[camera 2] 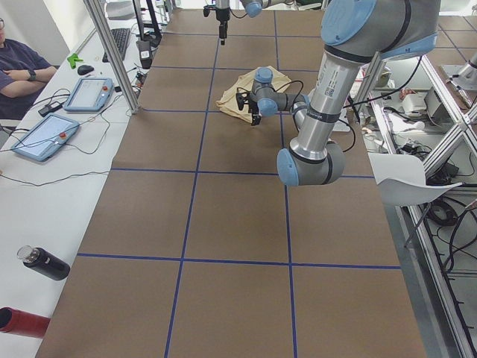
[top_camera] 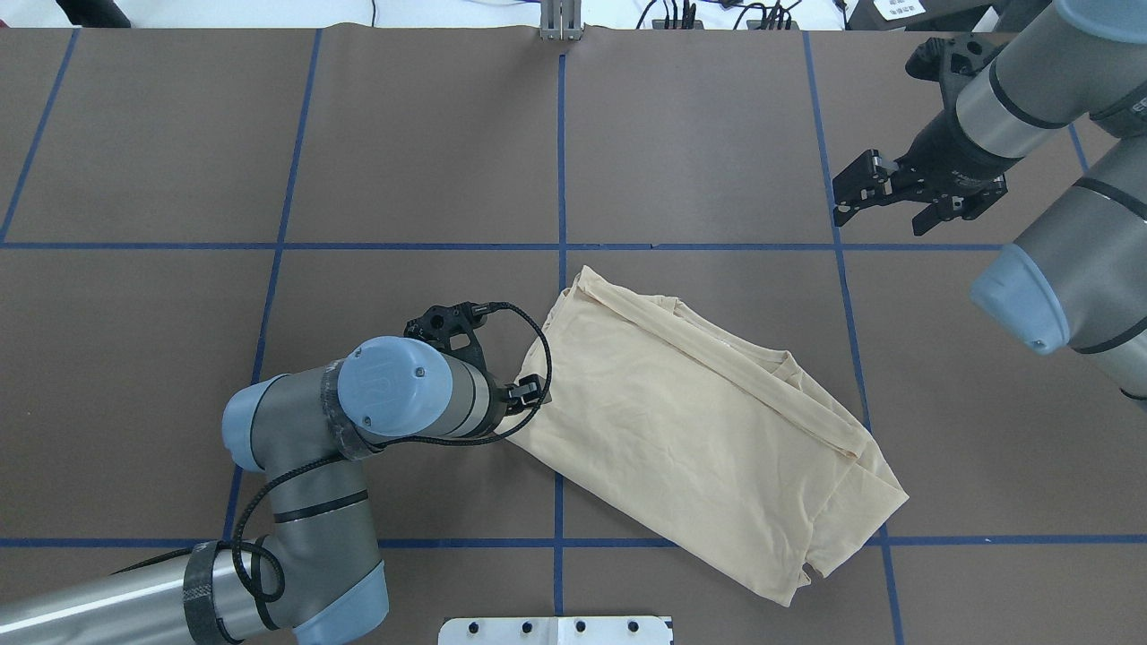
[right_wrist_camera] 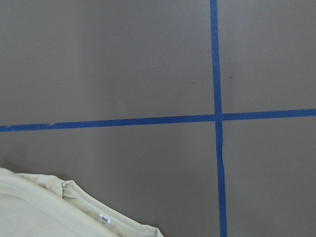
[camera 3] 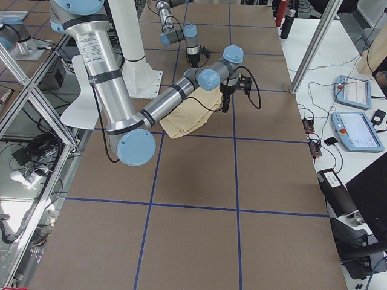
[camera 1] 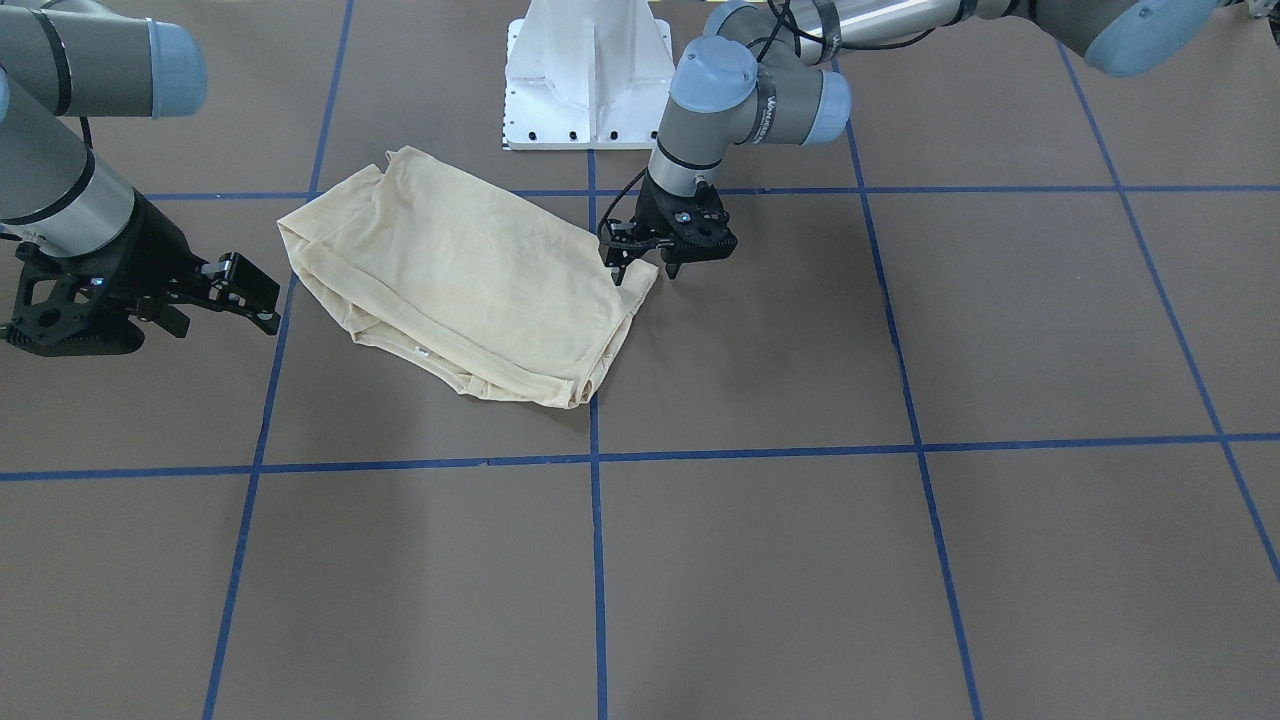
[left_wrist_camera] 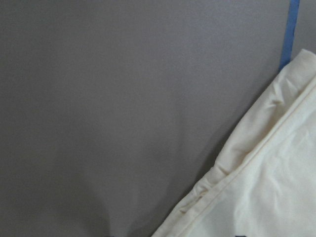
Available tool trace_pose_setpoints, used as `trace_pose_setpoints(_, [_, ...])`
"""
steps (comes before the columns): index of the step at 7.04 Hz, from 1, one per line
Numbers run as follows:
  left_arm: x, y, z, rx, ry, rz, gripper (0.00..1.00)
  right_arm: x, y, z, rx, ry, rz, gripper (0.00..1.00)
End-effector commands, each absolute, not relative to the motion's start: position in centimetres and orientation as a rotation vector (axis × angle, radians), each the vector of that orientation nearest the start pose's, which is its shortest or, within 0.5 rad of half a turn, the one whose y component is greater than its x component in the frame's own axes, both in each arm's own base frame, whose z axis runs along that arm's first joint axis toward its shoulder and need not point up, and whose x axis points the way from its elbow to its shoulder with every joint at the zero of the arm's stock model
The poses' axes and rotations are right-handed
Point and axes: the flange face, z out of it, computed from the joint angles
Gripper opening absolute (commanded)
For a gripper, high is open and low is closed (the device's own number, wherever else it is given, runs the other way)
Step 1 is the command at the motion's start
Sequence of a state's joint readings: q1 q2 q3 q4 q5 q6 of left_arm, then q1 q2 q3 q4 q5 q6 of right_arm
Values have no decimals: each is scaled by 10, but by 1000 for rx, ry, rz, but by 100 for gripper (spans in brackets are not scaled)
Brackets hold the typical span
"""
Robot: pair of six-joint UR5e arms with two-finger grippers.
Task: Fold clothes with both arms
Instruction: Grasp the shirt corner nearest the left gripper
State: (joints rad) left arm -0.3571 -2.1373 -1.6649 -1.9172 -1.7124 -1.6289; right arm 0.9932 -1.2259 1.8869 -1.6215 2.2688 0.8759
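Observation:
The pale cream-yellow shirt (camera 1: 470, 280) lies folded into a slanted oblong near the robot's base, plain side up (top_camera: 699, 421). Its small white neck label (right_wrist_camera: 104, 217) shows at the far edge. My left gripper (camera 1: 645, 270) is open, its fingertips standing low at the shirt's corner nearest my left side; in the overhead view it is mostly hidden under its own wrist. The left wrist view shows only that hem (left_wrist_camera: 276, 187) and bare table. My right gripper (camera 1: 273, 308) is open and empty, held off the table past the shirt's far corner (top_camera: 878, 224), not touching it.
The white pedestal base (camera 1: 590, 80) stands just behind the shirt. The brown table (top_camera: 269, 134) carries a grid of blue tape lines. In the exterior left view an operator (camera 2: 22, 71), tablets (camera 2: 89, 93) and a dark bottle (camera 2: 45, 262) sit along a side bench.

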Motion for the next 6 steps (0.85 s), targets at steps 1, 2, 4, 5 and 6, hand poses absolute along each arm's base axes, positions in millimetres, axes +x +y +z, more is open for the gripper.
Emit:
trace_pose_setpoints(1, [591,-346,249,14,1015,-304,73,-257,-523,329,-14,-890,66,100])
trace_pose_setpoints(2, [592,-346,250,12,1012,-307,61,-257,-523,330,-14,-888,67,100])
trace_pose_setpoints(4, [593,-346,250,12,1011,-304,60,-257,-523,331,-16,-888,67,100])
trace_pose_setpoints(5, [594,-345,249,9,1013,-303,56,-257,-523,330,-14,-888,67,100])
trace_pose_setpoints(6, [594,-345,249,9,1013,-303,45,-257,-522,331,-15,-887,68,100])
